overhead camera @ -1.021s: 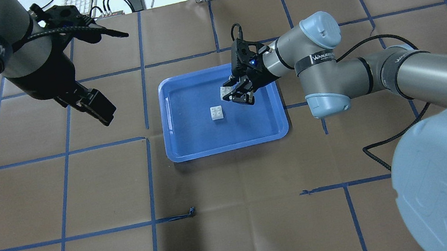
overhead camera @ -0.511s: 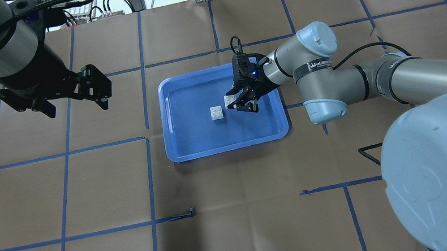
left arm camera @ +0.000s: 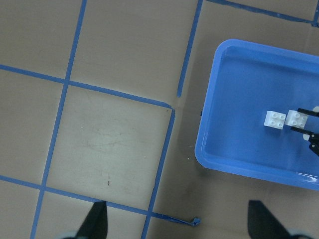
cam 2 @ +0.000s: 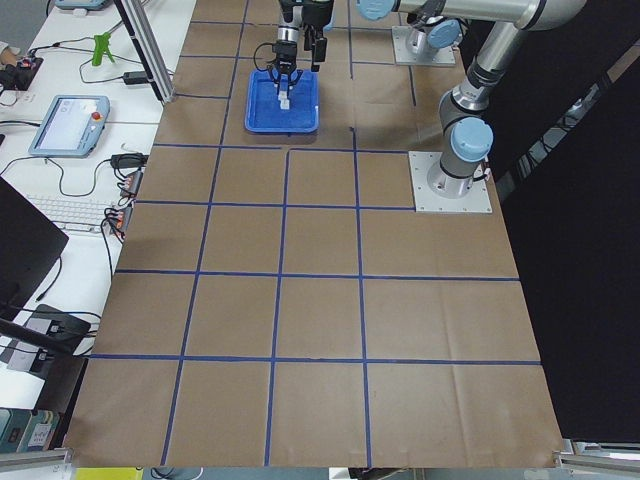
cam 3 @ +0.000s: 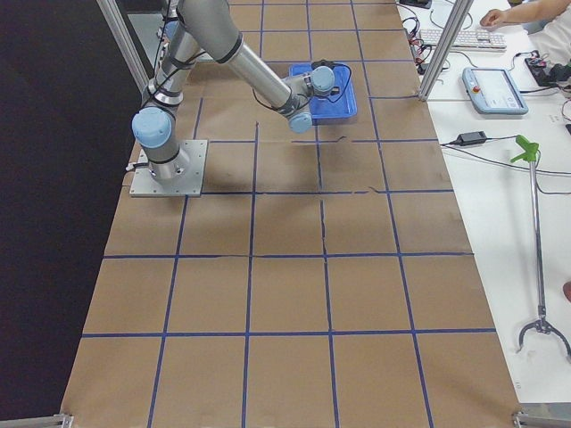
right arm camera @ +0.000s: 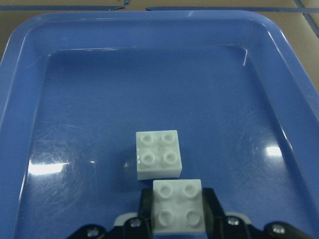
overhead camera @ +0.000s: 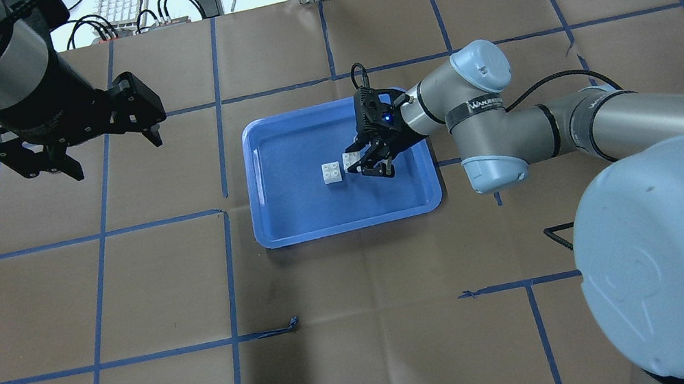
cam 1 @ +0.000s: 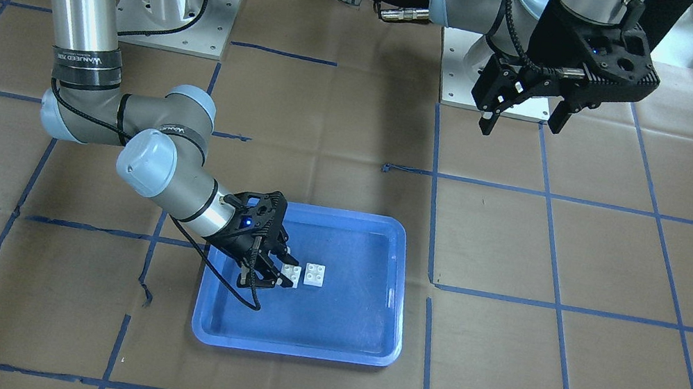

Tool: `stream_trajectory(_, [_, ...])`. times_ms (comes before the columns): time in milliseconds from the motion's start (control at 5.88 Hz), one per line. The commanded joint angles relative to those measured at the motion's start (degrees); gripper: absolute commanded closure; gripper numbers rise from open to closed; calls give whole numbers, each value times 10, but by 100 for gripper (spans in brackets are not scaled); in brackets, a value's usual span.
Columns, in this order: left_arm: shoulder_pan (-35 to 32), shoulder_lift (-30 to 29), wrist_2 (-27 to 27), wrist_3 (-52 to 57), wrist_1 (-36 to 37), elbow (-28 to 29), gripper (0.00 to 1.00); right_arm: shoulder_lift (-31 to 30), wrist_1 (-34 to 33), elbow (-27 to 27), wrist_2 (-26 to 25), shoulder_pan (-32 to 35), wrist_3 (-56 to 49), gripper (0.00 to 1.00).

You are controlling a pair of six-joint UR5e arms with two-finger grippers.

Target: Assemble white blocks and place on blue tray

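Since a second ago my right gripper (overhead camera: 360, 165) has carried the held white block (overhead camera: 350, 161) down-frame in the overhead view. It went from the upper middle of the blue tray (overhead camera: 292, 225) to just right of the loose white block (overhead camera: 332, 173). My left gripper (overhead camera: 117, 158) has swung round in that frame's upper left.

From overhead my right fingers cover part of the held white block, and at the bottom of the right wrist view its lower edge shows between the fingers. There its top edge meets the foot of the loose one (right arm camera: 158, 154), so I cannot tell whether they touch. In both side views the blocks are too small to read. The left wrist view cuts the tray off at its right edge and blurs my left fingertips (left arm camera: 97, 221).

My right jaws are narrow, pads clamped on two opposite sides of the block, studs up. My left jaws stand wide apart, gripping nothing, over the table (overhead camera: 369, 354), well apart from the tray.
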Motion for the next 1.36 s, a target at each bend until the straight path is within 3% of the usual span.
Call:
stream_trajectory(0, [5,0,2,85,-7,5,1,2,2,0,2,2,0,73])
stream_trajectory(1191, [13,4,0,88,-31,15,1,10,0,0,13,7,16,73])
